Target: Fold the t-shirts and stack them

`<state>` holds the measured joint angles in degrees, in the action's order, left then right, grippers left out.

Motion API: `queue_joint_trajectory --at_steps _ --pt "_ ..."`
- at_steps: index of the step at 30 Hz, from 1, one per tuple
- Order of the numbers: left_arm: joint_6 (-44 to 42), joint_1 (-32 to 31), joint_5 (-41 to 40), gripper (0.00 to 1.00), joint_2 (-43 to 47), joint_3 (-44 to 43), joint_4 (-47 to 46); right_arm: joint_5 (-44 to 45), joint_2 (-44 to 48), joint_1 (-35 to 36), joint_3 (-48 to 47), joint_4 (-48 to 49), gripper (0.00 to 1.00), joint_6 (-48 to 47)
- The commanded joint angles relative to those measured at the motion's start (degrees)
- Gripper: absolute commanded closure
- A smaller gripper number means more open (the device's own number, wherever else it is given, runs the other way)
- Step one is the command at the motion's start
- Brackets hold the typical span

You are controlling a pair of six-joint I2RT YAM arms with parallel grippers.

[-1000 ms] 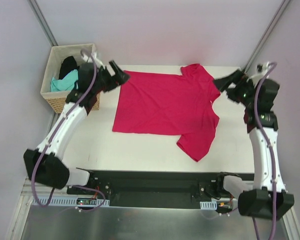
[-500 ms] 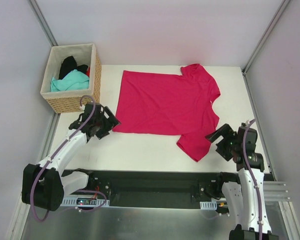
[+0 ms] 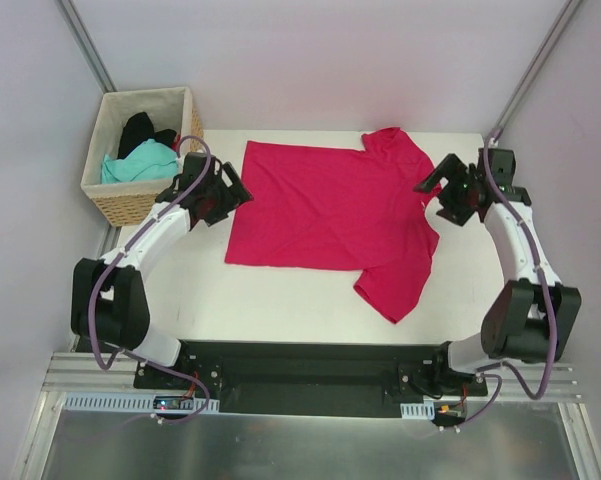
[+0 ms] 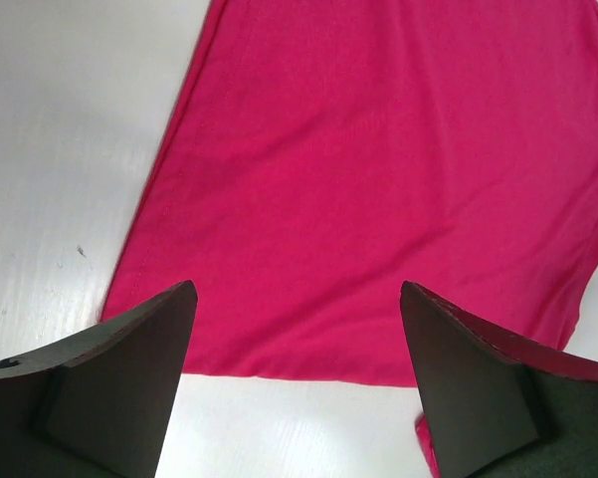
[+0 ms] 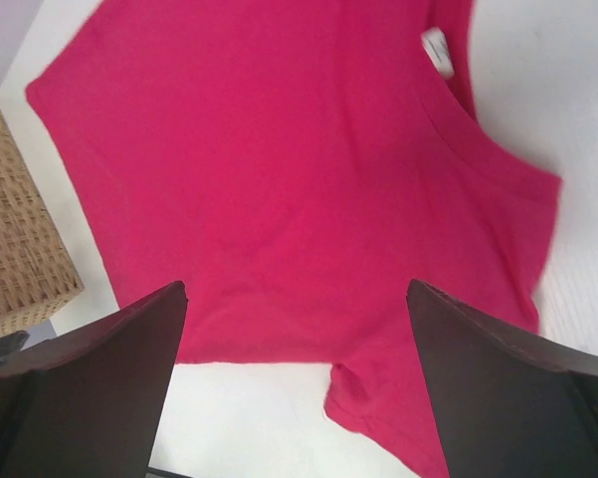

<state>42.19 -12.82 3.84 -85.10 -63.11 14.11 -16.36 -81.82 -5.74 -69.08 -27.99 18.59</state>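
We saw the pink shirt [image 3: 330, 220] spread flat in the middle of the tabletop [image 3: 280, 300], its hem [image 3: 238, 225] toward the basket [image 3: 110, 205] on the left and its collar [image 5: 456, 95], with a small white label [image 5: 436, 50], toward the right. The teal shirt [image 3: 145, 160] and the black shirt [image 3: 140, 130] lay in the basket, not yet taken out. The left gripper [image 3: 235, 187] hung by the hem near its middle, jaws wide apart and nothing between them. The right gripper [image 3: 432, 198] hung beside the collar, also spread wide and empty. We judged that the fold was not yet begun. To do this step well, we thought each gripper should come down on the edge itself, one at the hem and one at the shoulder of the same long side, and pinch only the cloth there, not press into the tabletop. Then both should lift together at equal height and carry that side across, so the cloth is tight between them. The near sleeve [image 3: 390, 290] stuck out toward the near edge, and we thought it may need tucking in first
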Motion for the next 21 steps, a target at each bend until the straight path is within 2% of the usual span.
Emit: queue_joint_trajectory --at_steps 1,4,12,16,21 --pt "-2.47 -0.45 -1.46 0.17 -1.56 -4.04 2.15 -5.17 -3.52 0.9 -7.38 2.51 0.03 -2.32" --pt "-1.86 -0.45 -2.69 0.18 1.42 -1.59 4.87 -2.19 -0.98 2.13 -5.11 -4.42 0.03 -3.38" --pt "3.94 -0.54 1.7 0.16 17.68 17.31 10.41 -2.62 24.85 3.98 27.9 -14.46 0.03 2.15" --pt "6.84 -0.45 0.47 0.16 20.32 22.06 10.68 -1.13 28.82 3.98 32.51 -16.13 0.03 1.8" --pt "7.29 -0.45 2.13 0.22 16.99 19.96 10.41 -3.42 25.4 5.12 29.19 -16.13 0.03 0.66"
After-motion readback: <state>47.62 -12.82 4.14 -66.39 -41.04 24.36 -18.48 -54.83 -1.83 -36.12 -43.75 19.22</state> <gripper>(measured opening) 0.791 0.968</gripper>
